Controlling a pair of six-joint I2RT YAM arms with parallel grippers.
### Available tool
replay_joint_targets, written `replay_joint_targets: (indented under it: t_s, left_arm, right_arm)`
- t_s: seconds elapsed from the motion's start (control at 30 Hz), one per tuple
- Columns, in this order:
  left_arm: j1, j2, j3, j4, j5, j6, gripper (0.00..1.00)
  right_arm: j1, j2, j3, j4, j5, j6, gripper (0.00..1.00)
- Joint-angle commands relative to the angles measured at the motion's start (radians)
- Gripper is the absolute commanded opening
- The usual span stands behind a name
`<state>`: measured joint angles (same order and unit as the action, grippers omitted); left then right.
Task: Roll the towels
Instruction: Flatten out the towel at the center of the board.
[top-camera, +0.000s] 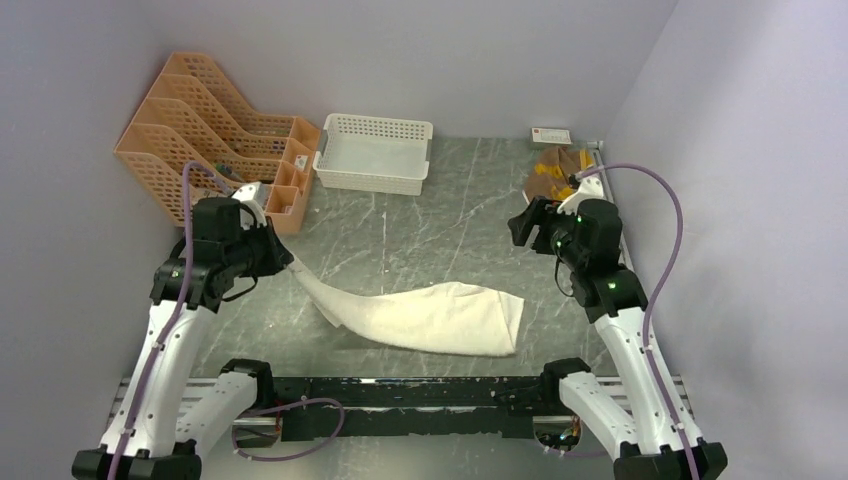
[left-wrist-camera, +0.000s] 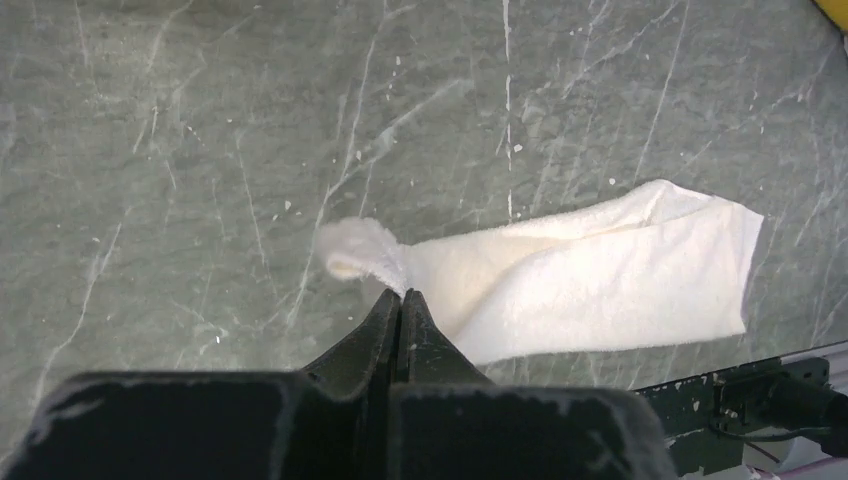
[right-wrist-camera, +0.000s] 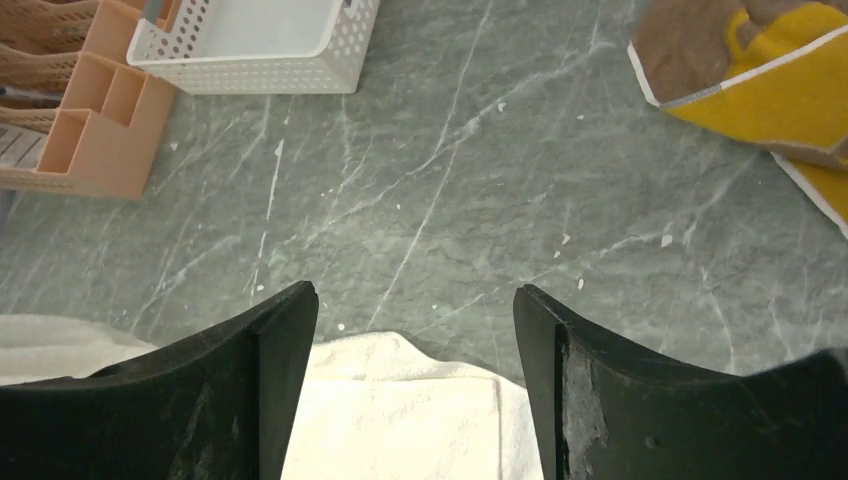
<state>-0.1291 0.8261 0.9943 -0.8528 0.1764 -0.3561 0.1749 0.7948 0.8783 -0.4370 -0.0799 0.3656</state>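
Note:
The cream-white towel (top-camera: 440, 318) lies stretched across the table's near middle, its left corner lifted. My left gripper (top-camera: 288, 262) is shut on that corner; in the left wrist view the closed tips (left-wrist-camera: 402, 297) pinch the cream-white towel (left-wrist-camera: 600, 285), with a small tuft sticking out past them. My right gripper (top-camera: 522, 226) is open and empty, held above the table to the right; in the right wrist view its gap (right-wrist-camera: 415, 300) frames the cream-white towel's end (right-wrist-camera: 400, 410). The brown and mustard-yellow towel (top-camera: 552, 172) lies crumpled at the back right and also shows in the right wrist view (right-wrist-camera: 760, 70).
A white lattice basket (top-camera: 375, 152) stands at the back middle. An orange file organizer (top-camera: 205, 130) stands at the back left. A small white box (top-camera: 551, 134) lies by the back wall. A black rail (top-camera: 400, 392) runs along the near edge.

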Motion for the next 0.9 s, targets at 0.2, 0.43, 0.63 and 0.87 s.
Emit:
replay_joint_targets:
  t_s: [0.2,0.43,0.63,0.87]
  left_arm:
    - [-0.003,0.139,0.038,0.034,-0.050,0.084,0.07]
    - [-0.003,0.279,0.059,0.076,-0.053,0.100,0.07]
    - [-0.004,0.389,0.139,0.090,-0.070,0.125,0.07]
    - [-0.004,0.474,0.174,0.104,-0.065,0.144,0.07]
  right_arm:
    - [0.024,0.153,0.021,-0.150,0.032,-0.045,0.67]
    - [0.058,0.321,-0.063,-0.152,-0.007,0.052,0.56]
    - [0.230,0.433,-0.085,-0.208,0.106,0.144,0.55]
    - [0.244,0.545,-0.120,-0.164,0.138,0.172,0.48]
